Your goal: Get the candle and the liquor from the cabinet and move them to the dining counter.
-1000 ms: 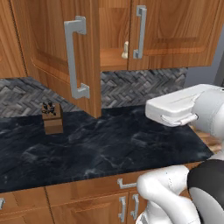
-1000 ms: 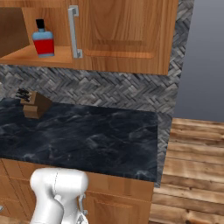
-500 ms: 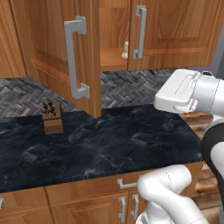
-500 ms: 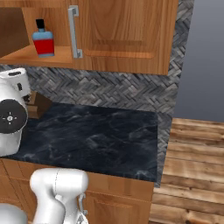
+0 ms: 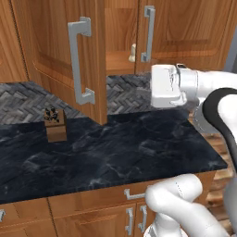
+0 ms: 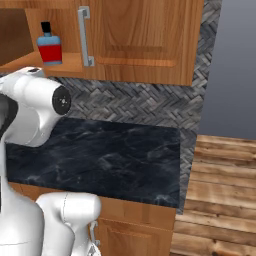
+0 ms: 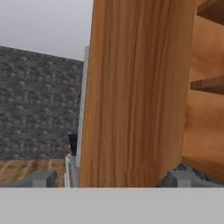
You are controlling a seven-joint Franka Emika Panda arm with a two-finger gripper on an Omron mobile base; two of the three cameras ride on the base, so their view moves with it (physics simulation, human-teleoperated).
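Observation:
The cabinet [image 5: 55, 41] hangs over the counter with its left door swung open. The candle [image 5: 133, 52], a small cream stub, stands on the lower shelf behind a silver bar handle [image 5: 149, 32]. In the right base view the liquor [image 6: 50, 46], red with a black cap, stands on the same shelf. My white hand [image 5: 165, 86] hovers just below and right of the candle, under the shelf edge. In the hand view my gripper [image 7: 111, 179] is open with nothing in it, a wooden cabinet panel [image 7: 135, 92] close ahead. The dining counter is out of view.
A brown knife block [image 5: 55, 125] stands at the back left of the black counter [image 5: 115, 157], against grey herringbone tiles [image 6: 140, 102]. The open door [image 5: 69, 55] juts out over the counter. Drawer units sit below, and a wooden floor [image 6: 225, 180] lies to the right.
My arm has swung up and leftward, bringing the hand from the right edge to just under the cabinet shelf. Its elbow now shows in the right base view. The jaws stay open.

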